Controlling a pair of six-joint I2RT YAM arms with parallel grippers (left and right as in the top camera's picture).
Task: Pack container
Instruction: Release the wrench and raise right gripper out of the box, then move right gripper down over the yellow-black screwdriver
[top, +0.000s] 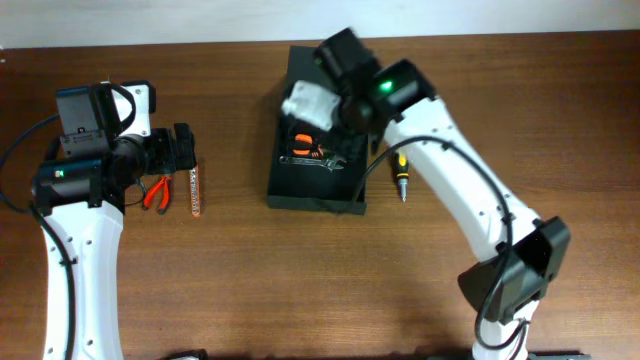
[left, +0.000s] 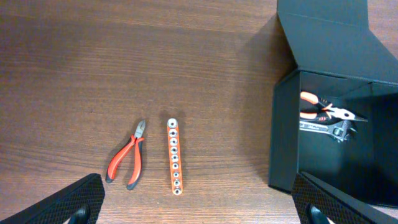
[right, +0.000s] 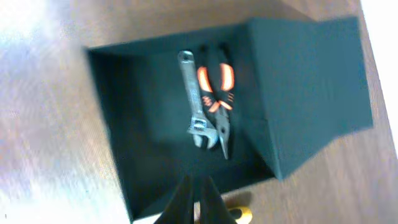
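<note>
- container: sits mid-table toward the far edge, open, with two tools already inside. The right arm hangs right over it, so a low pass could clip a wall and shove the box sideways.
- lid: folded back on the far side. If a wrist bumps it, it could flop shut over the opening.
- left gripper: fingers spread wide and empty, above the left tools. A descent off-centre could push a tool away instead of straddling it.
- right gripper: fingers pinched nearly together, nothing seen in them. It has to open up before any pick, or it will just poke.
- wrench and orange pliers: lie side by side on the box floor. The next drop could land on them and end up sticking out.
- bit strip: thin and flat on the table, so it's likely to slip out of a pinch.
- red pliers: just left of the strip, so there's a risk of grabbing both.
- screwdriver: just right of the box and may roll.
</note>
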